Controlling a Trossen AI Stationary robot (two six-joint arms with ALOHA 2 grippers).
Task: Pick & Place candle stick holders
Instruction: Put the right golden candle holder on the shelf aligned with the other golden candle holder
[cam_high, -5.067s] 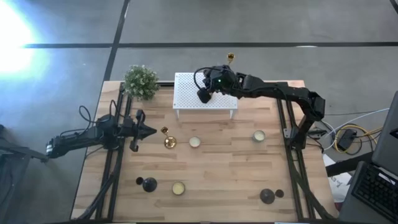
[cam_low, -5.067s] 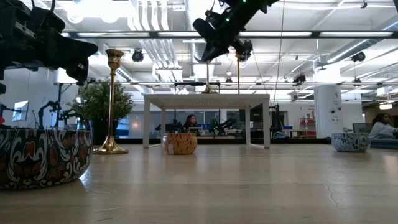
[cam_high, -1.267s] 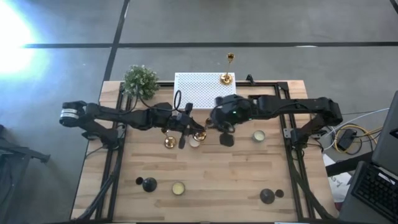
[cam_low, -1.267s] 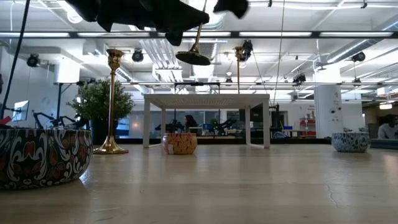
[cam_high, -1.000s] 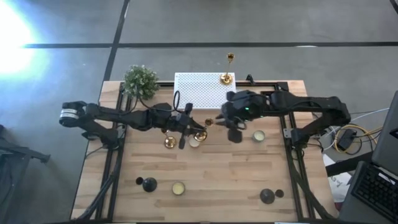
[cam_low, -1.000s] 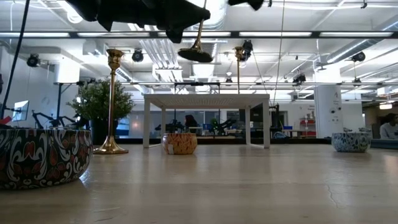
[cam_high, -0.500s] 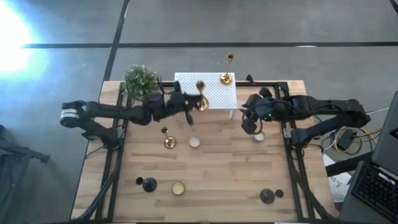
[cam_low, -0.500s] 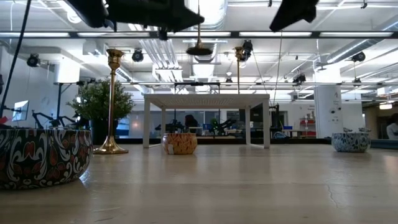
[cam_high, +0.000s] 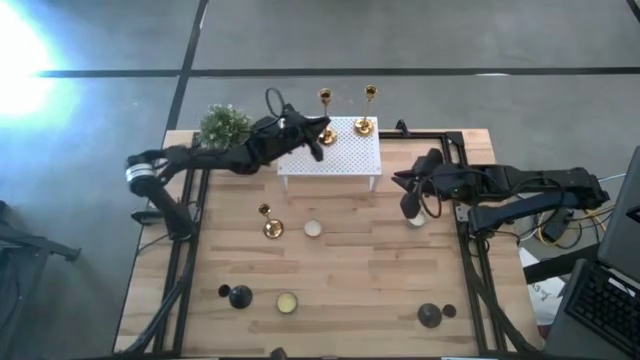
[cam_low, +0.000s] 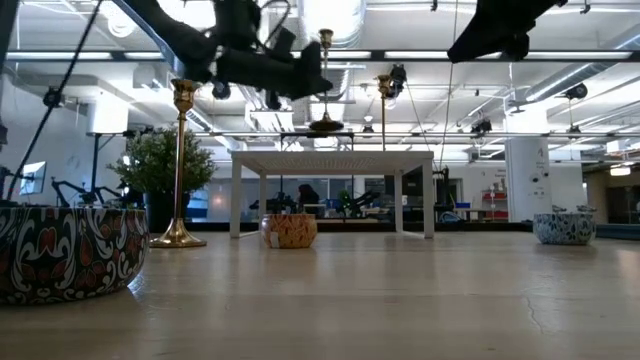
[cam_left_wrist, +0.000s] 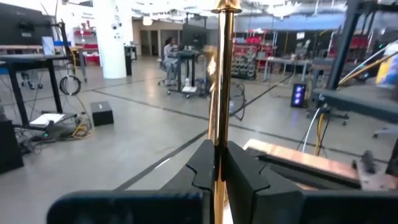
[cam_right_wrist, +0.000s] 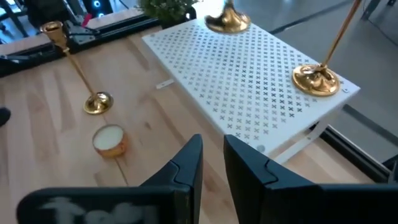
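Observation:
My left gripper is shut on a slim gold candlestick and holds it upright over the white perforated rack; its base shows a little above the rack top. A second gold candlestick stands on its base at the rack's far right corner. A third stands on the table in front of the rack. Two black dome-based holders stand near the table's near edge. My right gripper hovers open and empty to the right of the rack, by a candle tin. My left gripper pinches the candlestick's thin stem, about halfway up it, between its two fingers. The fingers come roughly level from the table's left and lie across the stem. The candlestick stands upright in the hold, cup on top, its base clear of the rack.
A potted plant stands at the far left corner beside the rack. Two more candle tins sit on the wooden table. Black arm frames run along both sides.
My left gripper has carried the gold candlestick from mid-table toward the far edge, over the rack, and has turned it from tilted to upright. My right gripper has drawn back toward the table's right edge.

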